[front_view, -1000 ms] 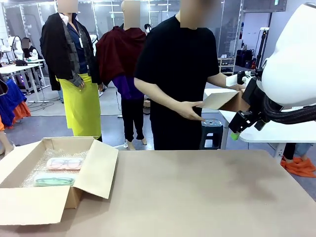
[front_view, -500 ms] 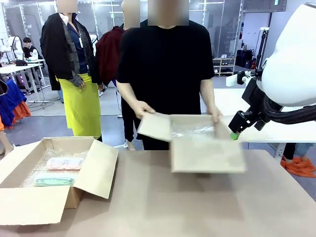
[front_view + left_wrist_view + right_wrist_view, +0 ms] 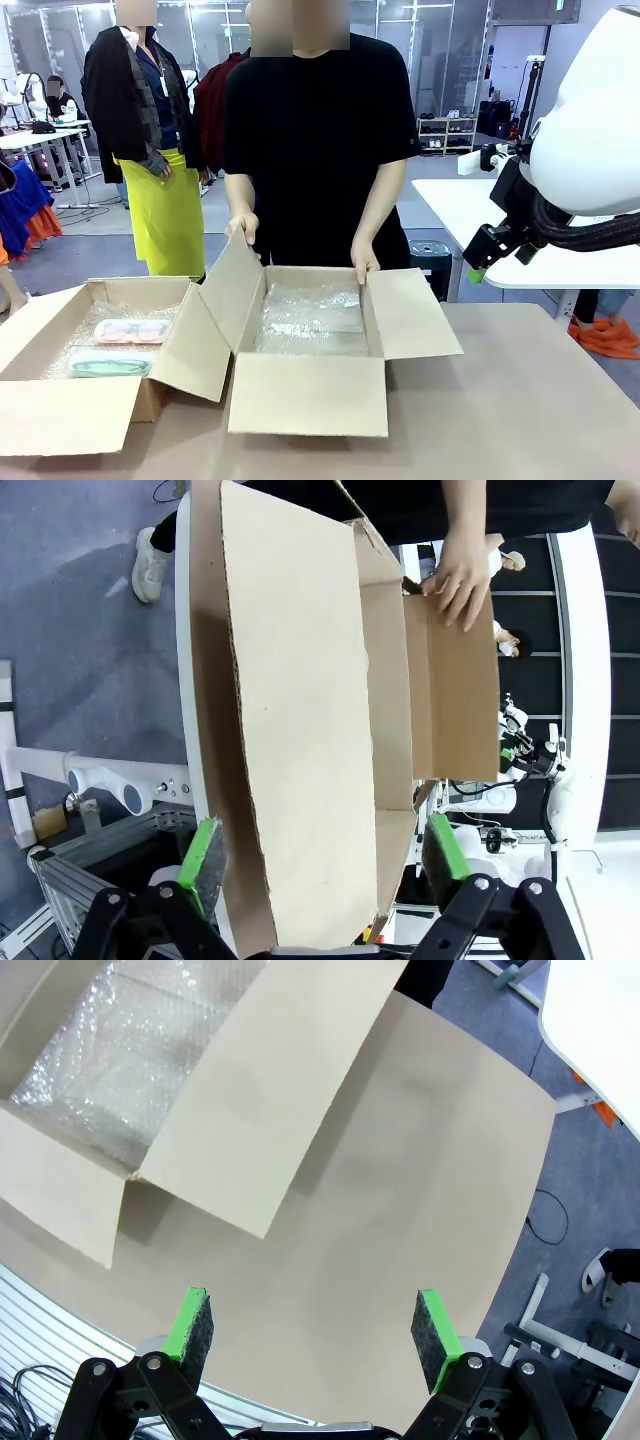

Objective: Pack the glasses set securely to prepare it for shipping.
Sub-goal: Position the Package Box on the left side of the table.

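Now that the person has set a second box [image 3: 308, 394] mid-counter, cases [image 3: 130, 331] await transfer; both hands [image 3: 322, 858] [image 3: 312, 1328] released, empty.

tabletop [image 3: 520, 400]: matt, smooth tan surface
middle box [image 3: 308, 395]: matt brown cardboard, torn-looking raw edges
box lining [image 3: 308, 318]: clear bubble wrap, glossy, crinkled
left box [image 3: 60, 415]: matt brown cardboard, bubble-wrap lined
pink case [image 3: 131, 330]: translucent plastic lid
green case [image 3: 110, 367]: translucent plastic lid
right claw [image 3: 315, 1335] pads: green, rough-textured
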Controlling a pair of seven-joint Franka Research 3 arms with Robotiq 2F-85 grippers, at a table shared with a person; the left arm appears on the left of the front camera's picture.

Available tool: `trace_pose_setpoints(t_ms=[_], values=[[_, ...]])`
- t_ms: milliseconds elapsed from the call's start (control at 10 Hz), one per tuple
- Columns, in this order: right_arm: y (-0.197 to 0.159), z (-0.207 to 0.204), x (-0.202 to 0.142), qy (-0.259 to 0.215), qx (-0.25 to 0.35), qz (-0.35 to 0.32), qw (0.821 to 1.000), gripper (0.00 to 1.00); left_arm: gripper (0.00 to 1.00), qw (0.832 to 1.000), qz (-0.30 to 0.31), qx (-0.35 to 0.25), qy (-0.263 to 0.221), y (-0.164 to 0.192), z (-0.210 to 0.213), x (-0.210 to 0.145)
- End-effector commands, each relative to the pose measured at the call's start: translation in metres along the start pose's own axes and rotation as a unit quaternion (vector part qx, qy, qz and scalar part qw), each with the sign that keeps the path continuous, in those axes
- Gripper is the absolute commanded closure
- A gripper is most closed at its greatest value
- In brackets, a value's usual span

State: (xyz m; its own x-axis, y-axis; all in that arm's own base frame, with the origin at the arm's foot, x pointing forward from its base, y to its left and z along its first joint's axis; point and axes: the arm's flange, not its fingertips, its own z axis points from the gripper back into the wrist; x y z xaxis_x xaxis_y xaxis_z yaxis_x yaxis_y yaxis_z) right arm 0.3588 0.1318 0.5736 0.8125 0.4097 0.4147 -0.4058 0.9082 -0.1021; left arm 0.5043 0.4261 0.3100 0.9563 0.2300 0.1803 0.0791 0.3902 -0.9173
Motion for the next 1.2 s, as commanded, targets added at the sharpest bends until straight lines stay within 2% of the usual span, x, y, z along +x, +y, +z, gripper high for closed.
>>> trace_pose_setpoints(t_ms=[0, 300, 500, 600, 800, 1100], values=[[-0.001, 0.001, 0.002, -0.005, -0.002, 0.006, 1.0, 0.0, 0.0, 0.998, -0.055, 0.028, 0.023, -0.042, -0.006, 0.013], [-0.001, 0.001, 0.002, -0.005, -0.002, 0.006, 1.0, 0.0, 0.0, 0.984, -0.147, 0.089, 0.054, -0.136, -0.015, 0.03], [-0.001, 0.001, 0.002, -0.005, -0.002, 0.006, 1.0, 0.0, 0.0, 0.962, -0.213, 0.157, 0.061, -0.197, -0.034, 0.024], [-0.001, 0.001, 0.002, -0.005, -0.002, 0.006, 1.0, 0.0, 0.0, 0.947, -0.259, 0.171, 0.077, -0.231, -0.055, 0.012], [-0.001, 0.001, 0.002, -0.005, -0.002, 0.006, 1.0, 0.0, 0.0, 0.897, -0.371, 0.208, 0.123, -0.301, -0.102, -0.024], [-0.001, 0.001, 0.002, -0.005, -0.002, 0.006, 1.0, 0.0, 0.0, 0.827, -0.47, 0.255, 0.174, -0.354, -0.148, -0.068]])
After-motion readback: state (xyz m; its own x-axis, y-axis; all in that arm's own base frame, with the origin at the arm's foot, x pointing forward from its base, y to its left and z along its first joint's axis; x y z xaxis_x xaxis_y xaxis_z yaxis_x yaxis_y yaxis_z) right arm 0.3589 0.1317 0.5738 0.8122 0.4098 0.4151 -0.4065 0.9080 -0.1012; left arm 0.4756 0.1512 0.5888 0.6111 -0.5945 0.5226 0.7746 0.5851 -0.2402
